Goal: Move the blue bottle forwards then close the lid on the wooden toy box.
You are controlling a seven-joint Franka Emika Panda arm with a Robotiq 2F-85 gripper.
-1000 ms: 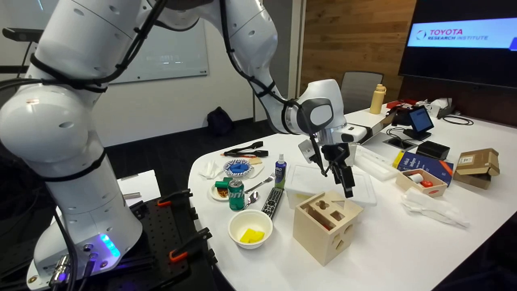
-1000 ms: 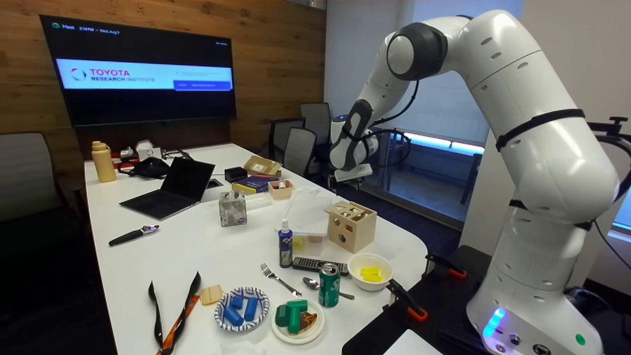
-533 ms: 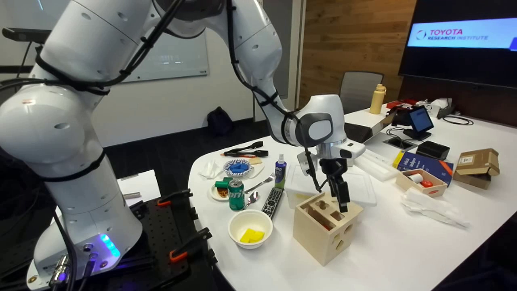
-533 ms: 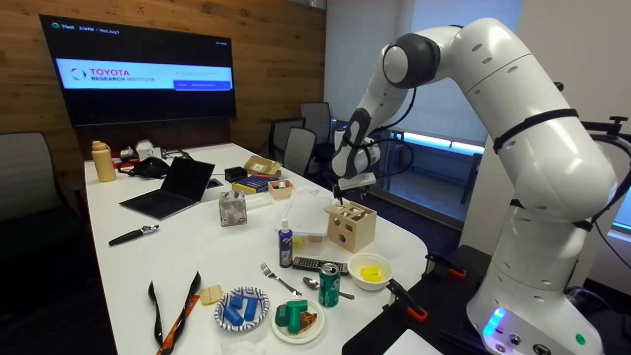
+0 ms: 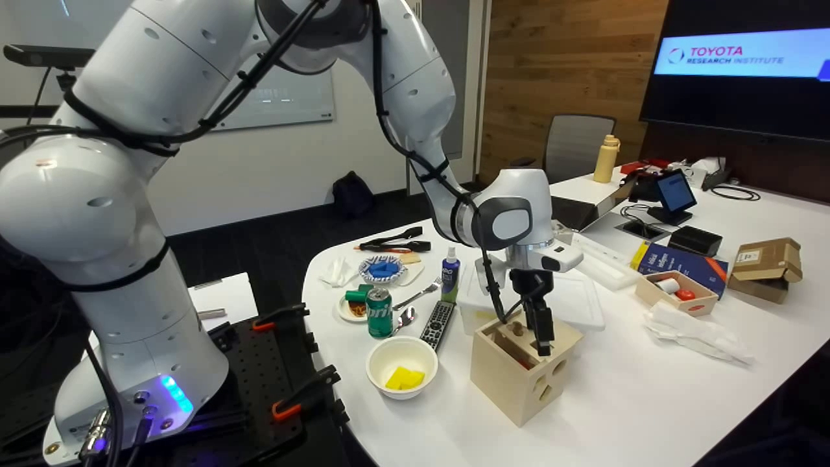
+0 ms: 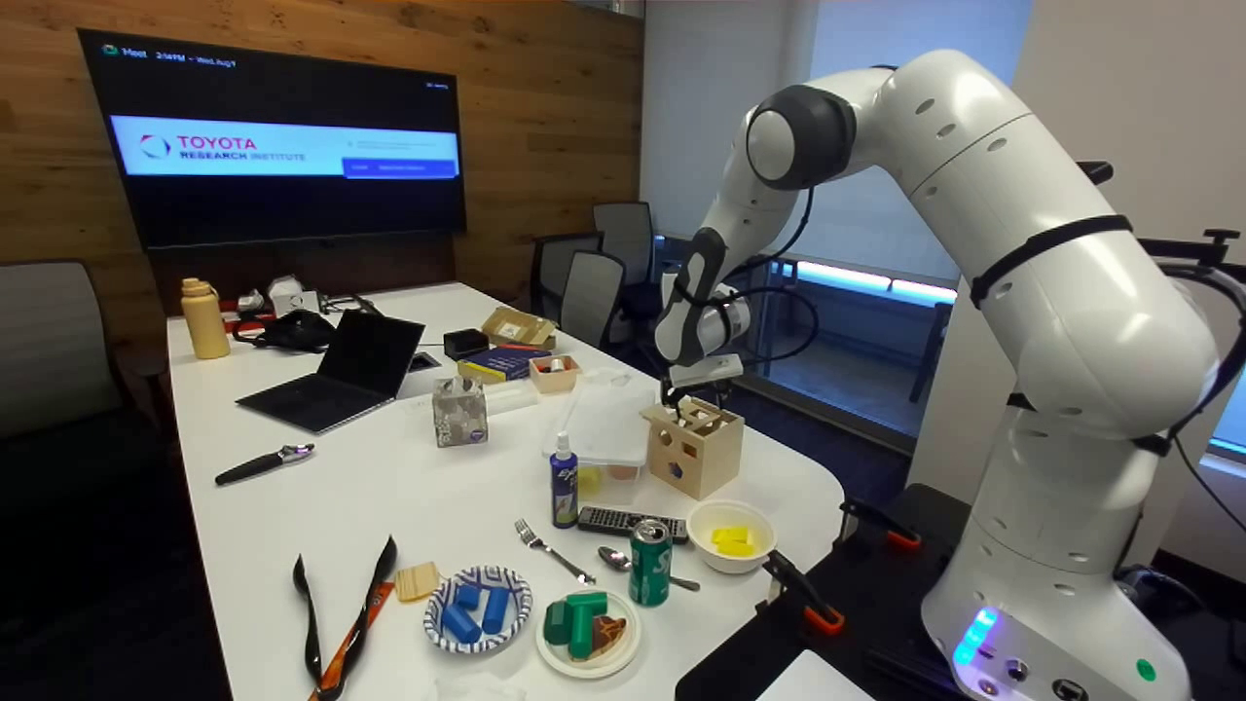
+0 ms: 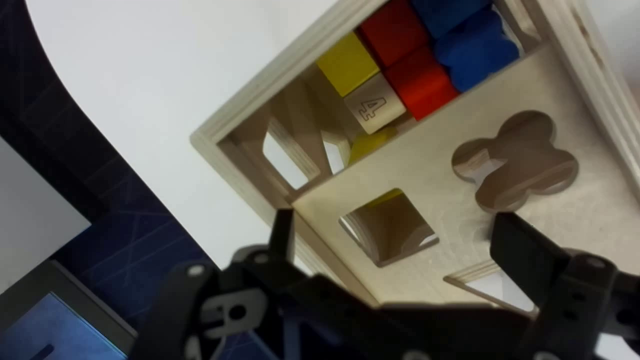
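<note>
White tabletop (image 5: pixel 622 408) carries a cubic light-wood toy box (image 5: pixel 499 376) below the black two-finger gripper (image 7: pixel 394 222), jaws spread. Flat pale-wood lid (image 7: pixel 445 215) beneath is part-open; contact unclear. Slim blue bottle (image 6: pixel 564 492) stands upright, apart from the gripper.

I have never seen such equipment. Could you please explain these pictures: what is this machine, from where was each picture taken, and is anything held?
The machine is a white robot arm that ends in a black gripper. Two views are taken by cameras outside it, which look at the same table from different places. The close view is taken from its wrist, looking down at the wooden toy box.

The gripper is open, with nothing visibly held; whether it touches the lid below is hard to tell. The lid covers only part of the box's top, so coloured blocks show inside.

Also on the table are an upright blue spray bottle, a remote control, a Sprite can, a bowl with yellow blocks, and a laptop.
</note>
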